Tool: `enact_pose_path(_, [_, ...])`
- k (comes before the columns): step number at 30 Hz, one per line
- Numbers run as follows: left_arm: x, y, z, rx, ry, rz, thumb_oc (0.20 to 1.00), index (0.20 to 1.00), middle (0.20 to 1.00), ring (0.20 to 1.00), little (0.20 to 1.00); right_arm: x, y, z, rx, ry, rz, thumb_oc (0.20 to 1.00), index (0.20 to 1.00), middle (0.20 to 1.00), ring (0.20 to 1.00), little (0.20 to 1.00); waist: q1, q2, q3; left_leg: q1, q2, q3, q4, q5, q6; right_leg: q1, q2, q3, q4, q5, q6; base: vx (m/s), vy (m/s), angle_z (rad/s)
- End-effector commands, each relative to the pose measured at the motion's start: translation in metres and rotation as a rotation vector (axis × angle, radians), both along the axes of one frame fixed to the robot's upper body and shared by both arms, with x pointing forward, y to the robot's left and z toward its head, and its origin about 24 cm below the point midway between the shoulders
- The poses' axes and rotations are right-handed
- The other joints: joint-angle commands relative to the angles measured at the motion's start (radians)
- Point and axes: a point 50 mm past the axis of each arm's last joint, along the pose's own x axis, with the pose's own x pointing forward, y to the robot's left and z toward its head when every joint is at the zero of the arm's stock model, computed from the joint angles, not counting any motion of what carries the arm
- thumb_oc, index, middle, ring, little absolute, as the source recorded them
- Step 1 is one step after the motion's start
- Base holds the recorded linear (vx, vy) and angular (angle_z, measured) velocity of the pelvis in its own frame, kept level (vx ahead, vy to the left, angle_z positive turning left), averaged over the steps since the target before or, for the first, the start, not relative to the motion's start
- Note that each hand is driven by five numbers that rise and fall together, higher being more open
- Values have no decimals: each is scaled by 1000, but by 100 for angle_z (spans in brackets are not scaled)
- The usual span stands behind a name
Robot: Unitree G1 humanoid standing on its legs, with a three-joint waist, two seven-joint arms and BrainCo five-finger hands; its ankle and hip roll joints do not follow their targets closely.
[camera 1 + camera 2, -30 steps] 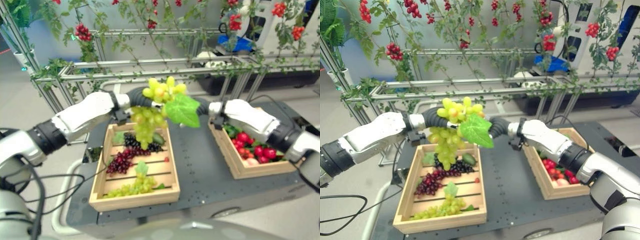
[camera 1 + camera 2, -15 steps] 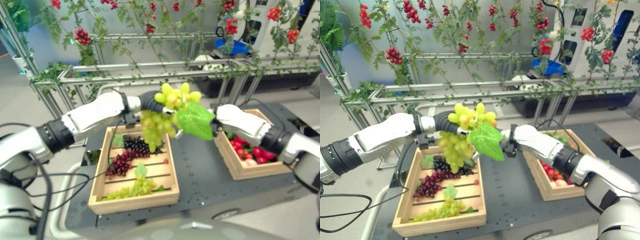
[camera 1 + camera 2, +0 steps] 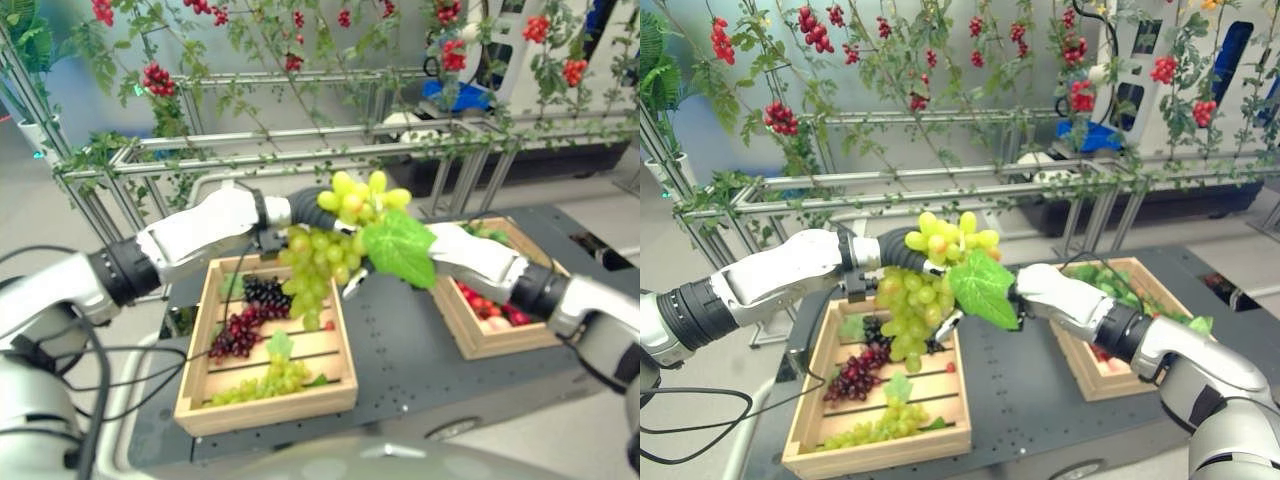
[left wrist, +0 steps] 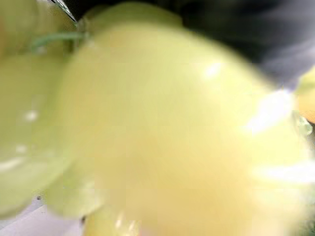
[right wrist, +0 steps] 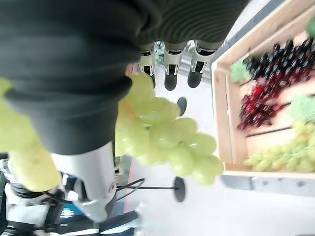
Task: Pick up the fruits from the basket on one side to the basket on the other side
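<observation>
Mid-transfer: left hand (image 3: 902, 247), fingers curled round the stem, holds green grape bunch (image 3: 915, 305) above left crate (image 3: 200, 395); right hand (image 3: 1025, 290), fingers spread open, meets it; handover toward right crate (image 3: 480, 340) seems next.

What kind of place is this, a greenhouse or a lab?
Probably a lab set up as a mock greenhouse: a metal frame hung with vines and red berry clusters, wooden crates of fruit on a dark cart, and machinery behind.
</observation>
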Motion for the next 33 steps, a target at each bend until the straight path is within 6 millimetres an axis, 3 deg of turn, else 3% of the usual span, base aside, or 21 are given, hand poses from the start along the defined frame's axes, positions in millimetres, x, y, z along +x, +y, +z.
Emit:
enact_pose_path(1, [15, -7, 41, -175, -138, 23, 200, 200, 200, 200, 200, -4, 34, 34, 305, 0, 38, 1000, 1000, 1000, 1000, 1000, -8, -34, 5, -21, -21, 17, 29, -43, 9, 10, -29, 0, 58, -35, 80, 0, 0, 0])
enact_pose_path(9, [16, -7, 43, -222, -125, 26, 200, 200, 200, 200, 200, -7, 34, 27, 454, 105, -37, 1000, 1000, 1000, 1000, 1000, -14, -29, 3, -26, -22, 19, 30, -41, 9, 4, -27, 1, 57, -31, 81, -3, -2, -2])
enact_pose_path(20, [13, -31, 43, -334, -122, -6, 200, 200, 200, 200, 200, -18, 35, 10, 627, 265, -139, 1000, 1000, 1000, 1000, 1000, -32, -20, -1, -30, -26, 23, 31, -41, 12, -7, -28, 10, 63, -28, 82, -5, 1, -1])
enact_pose_path(33, [18, -33, 43, -416, -148, 61, 200, 200, 200, 200, 200, -21, 27, -4, 774, 385, -276, 1000, 1000, 1000, 1000, 1000, -45, -12, -3, -29, -27, 29, 34, -47, 14, -9, -30, 15, 65, -28, 85, 1, -1, -3])
